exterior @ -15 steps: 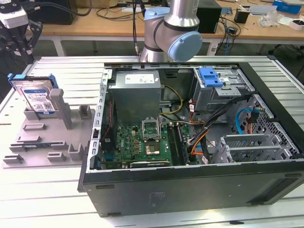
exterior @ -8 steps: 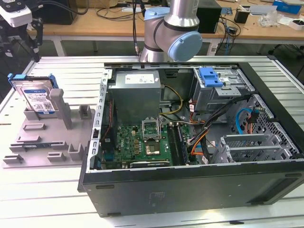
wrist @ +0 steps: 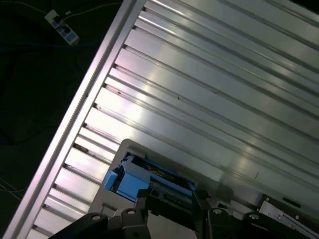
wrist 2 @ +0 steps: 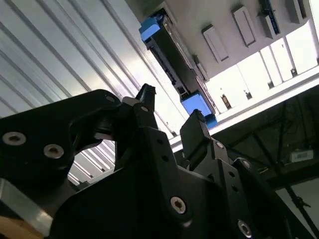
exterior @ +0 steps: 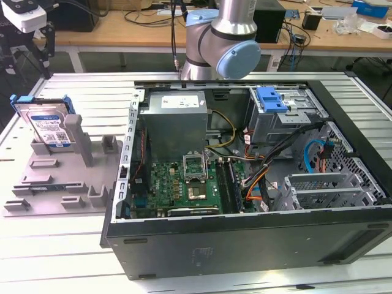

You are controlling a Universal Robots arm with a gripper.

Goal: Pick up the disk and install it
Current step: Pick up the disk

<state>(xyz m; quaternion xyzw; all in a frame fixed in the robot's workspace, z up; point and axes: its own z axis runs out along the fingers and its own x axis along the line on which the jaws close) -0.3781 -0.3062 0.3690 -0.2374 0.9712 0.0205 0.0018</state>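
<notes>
The disk (exterior: 44,122), a silver-grey drive with a white-and-blue label and a blue bracket, stands on edge in a grey holder (exterior: 58,177) at the exterior view's left. My gripper (exterior: 27,55) hangs above it, apart from it, with nothing between its black fingers. In the second wrist view the disk (wrist 2: 172,59) shows edge-on beyond the gap of the open gripper (wrist 2: 169,112). In the first wrist view the disk's blue corner (wrist: 127,181) lies just past the fingertips (wrist: 144,199).
An open computer case (exterior: 245,239) sits right of the holder, with a grey power-supply box (exterior: 174,122), a motherboard (exterior: 184,184), cables and a drive cage with a blue latch (exterior: 272,98). The arm's base (exterior: 220,43) stands behind it. The slatted metal table's edge (wrist: 75,114) is close.
</notes>
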